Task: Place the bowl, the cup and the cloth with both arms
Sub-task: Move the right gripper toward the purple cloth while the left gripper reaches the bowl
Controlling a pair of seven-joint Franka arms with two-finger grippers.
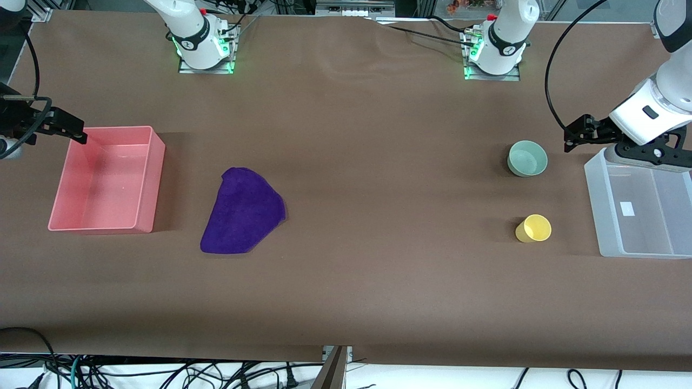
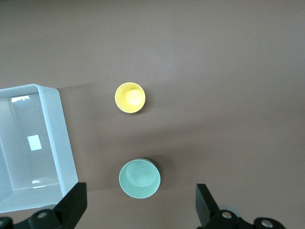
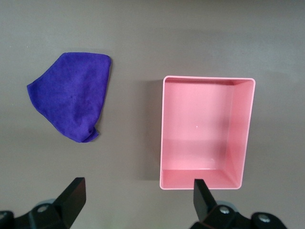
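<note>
Bowl [image 1: 527,158], cup [image 1: 533,228] and cloth [image 1: 242,218] all lie loose on the bench [image 1: 367,281], none binned. Left gripper [image 2: 138,210] hangs beside the clear bin [image 1: 640,210], right gripper [image 3: 136,202] beside the pink bin [image 1: 105,181]; both fingers spread wide, empty. Bowl and cup sit near each other: a careless reach could tip either. One of each, two bins.

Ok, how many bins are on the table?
2: a pink bin at the right arm's end beside the cloth, and a clear bin at the left arm's end.
</note>
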